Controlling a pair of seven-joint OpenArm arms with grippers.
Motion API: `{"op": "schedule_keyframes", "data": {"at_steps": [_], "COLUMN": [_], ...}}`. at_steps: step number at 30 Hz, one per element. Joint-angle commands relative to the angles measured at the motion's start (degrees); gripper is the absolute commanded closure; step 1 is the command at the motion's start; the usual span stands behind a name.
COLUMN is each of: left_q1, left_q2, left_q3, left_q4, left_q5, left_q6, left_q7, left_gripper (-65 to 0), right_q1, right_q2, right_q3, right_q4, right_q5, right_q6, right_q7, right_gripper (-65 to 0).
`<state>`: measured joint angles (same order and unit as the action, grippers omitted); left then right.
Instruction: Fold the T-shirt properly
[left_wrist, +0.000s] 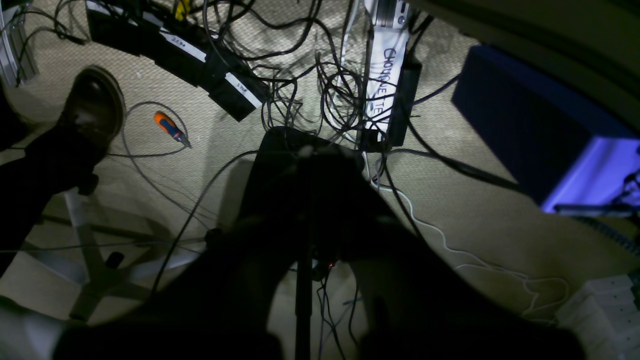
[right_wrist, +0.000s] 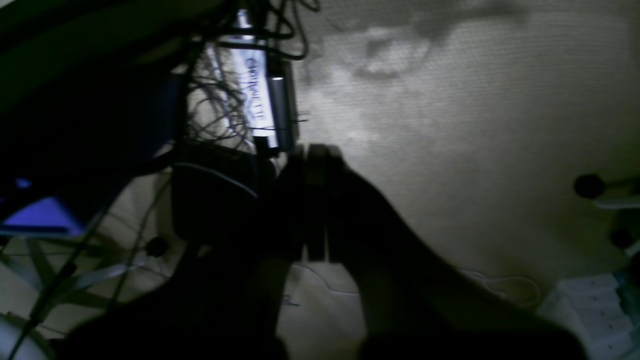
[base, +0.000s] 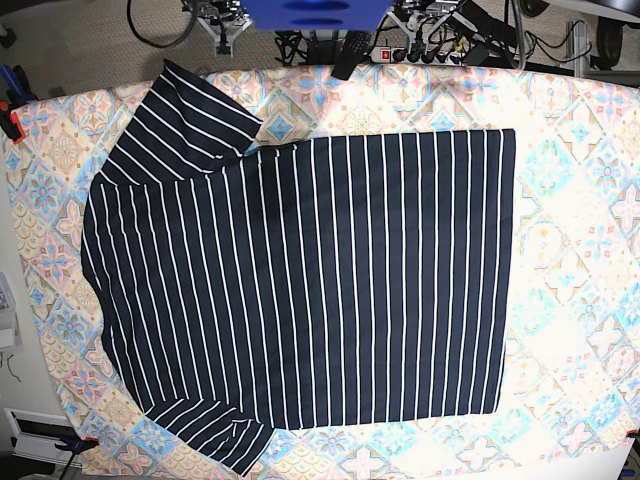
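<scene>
Pastel patterned tablecloth (base: 580, 250) fills the base view beneath the T-shirt (base: 300, 290), spread flat across centre and left, while both wrist views show the left gripper (left_wrist: 307, 155) and right gripper (right_wrist: 310, 155) clenched, pointing at carpet (right_wrist: 475, 125).

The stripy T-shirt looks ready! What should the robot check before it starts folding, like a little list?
1. T-shirt lies flat, spread out on the tablecloth: ok.
2. Both sleeves show, upper and lower: ok.
3. Nothing lying on the shirt: ok.
4. Arms over the cloth: not ok; the base view shows both at its top edge.
5. Left tool open: not ok; it is shut.
6. Right tool open: not ok; it looks shut, above the floor.
</scene>
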<state>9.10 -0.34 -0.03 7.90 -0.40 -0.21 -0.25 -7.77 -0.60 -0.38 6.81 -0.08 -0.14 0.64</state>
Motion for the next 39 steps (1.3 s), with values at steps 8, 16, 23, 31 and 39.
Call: {"op": "schedule_keyframes", "data": {"at_steps": [8,16,23,31,39], "left_q1": [1.2,1.9,6.1,12.6,21.4], "left_q2": [-0.1,-0.9,-2.2,-3.2,-4.8], "left_q3": [-0.1,-0.1,-0.1,-0.1,-0.1], "left_q4": [0.2,0.2,6.6,13.9,29.4], "left_q5": [0.0,0.0,0.0,0.0,0.0], "left_q6": [0.1,0.1,0.1,0.1,0.2], "left_q7": [-0.1,-0.2,-0.4,-0.3,-0.3], "left_gripper": [0.0,0.0,0.0,0.0,0.0], "right_q1": [-1.3,-1.5,-6.6,-13.2,-22.1], "right_q2": [-0.1,1.0,1.0,2.1,4.5], "right_q3": [-0.1,-0.1,-0.1,-0.1,0.1], "right_q4": [0.0,0.0,6.0,13.5,26.7], "right_q5": [-0.3,-0.3,-0.3,-0.3,-0.2], "right_q6": [0.2,0.2,0.2,0.2,0.2], "right_q7": [0.2,0.2,0.2,0.2,0.2], "right_gripper": [0.0,0.0,0.0,0.0,0.0]}}
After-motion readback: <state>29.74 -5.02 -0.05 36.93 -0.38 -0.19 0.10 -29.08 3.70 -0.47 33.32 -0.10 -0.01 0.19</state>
